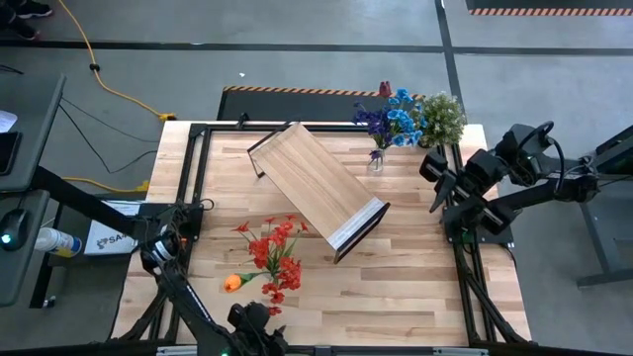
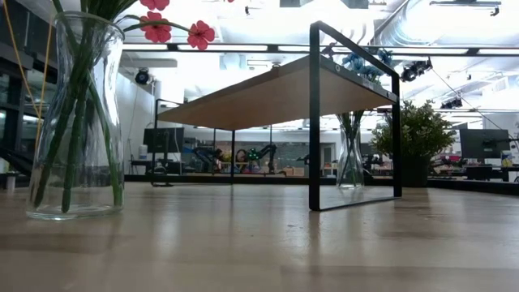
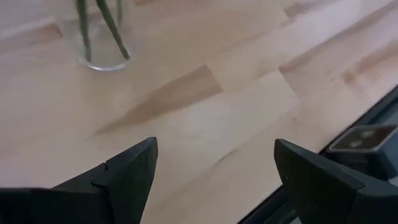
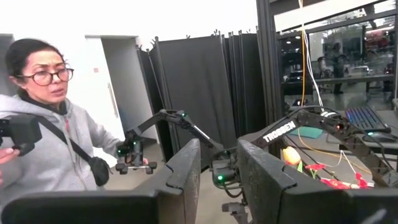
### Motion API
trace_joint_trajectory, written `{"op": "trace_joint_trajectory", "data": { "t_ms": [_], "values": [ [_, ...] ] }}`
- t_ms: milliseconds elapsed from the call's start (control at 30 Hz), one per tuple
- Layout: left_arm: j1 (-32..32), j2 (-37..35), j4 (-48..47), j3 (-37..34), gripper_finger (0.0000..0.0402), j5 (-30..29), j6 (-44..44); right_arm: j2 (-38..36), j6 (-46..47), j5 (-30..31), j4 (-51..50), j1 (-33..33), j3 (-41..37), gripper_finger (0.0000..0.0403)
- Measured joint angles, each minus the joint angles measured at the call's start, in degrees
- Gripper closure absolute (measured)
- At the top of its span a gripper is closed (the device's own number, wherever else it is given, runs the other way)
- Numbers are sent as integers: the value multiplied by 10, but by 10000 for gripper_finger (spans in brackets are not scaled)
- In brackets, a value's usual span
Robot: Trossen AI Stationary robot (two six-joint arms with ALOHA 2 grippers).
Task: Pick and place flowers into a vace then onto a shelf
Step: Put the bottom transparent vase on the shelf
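Note:
Red flowers (image 1: 276,249) stand with their green stalks in a clear glass vase (image 2: 73,122) near the table's near edge; an orange bloom (image 1: 232,283) sits low beside them. The vase's foot (image 3: 102,53) shows ahead of my left gripper (image 3: 214,180), which is open and low over the table at the near edge. Blue and purple flowers (image 1: 391,119) fill a second glass vase (image 2: 350,158) at the far side. The wooden shelf (image 1: 316,188) stands slantwise mid-table on its dark frame legs (image 2: 315,122). My right gripper (image 1: 438,198) waits at the right edge, slightly open, holding nothing.
A bushy potted plant (image 1: 442,117) stands at the far right corner beside the blue flowers. A dark metal frame (image 1: 198,168) runs round the tabletop. A person (image 4: 43,124) stands beyond the table's left side. Bare wood lies between the shelf and the right near corner (image 1: 415,287).

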Motion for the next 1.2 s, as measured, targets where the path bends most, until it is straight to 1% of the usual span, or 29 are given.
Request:
{"op": "trace_joint_trajectory", "data": {
  "t_ms": [200, 267, 400, 500, 600, 867, 1000, 1200],
  "values": [
    [0, 0, 49, -29, 48, -6, 3, 0, 0, -2, 0, 0, 0, 304],
    [0, 0, 59, -36, 48, -21, 3, 0, 0, -2, 0, 0, 0, 304],
    [0, 0, 58, -45, 48, -70, 3, 0, 2, -2, 0, 0, 0, 304],
    [0, 0, 56, -49, 48, -82, 3, 0, 2, -2, 0, 0, 0, 304],
    [0, 0, 39, -48, 48, -92, 3, 0, 2, -3, 0, 0, 0, 304],
    [-3, 0, -53, -49, 48, -89, -36, 0, 1, -6, -4, 0, 0, 304],
    [-4, 0, -82, -49, 48, -93, -41, 0, 0, -7, -5, 0, 0, 304],
    [-3, 0, -97, -61, 48, -99, -58, 0, -4, -7, -8, 0, 0, 304]
  ]
}}
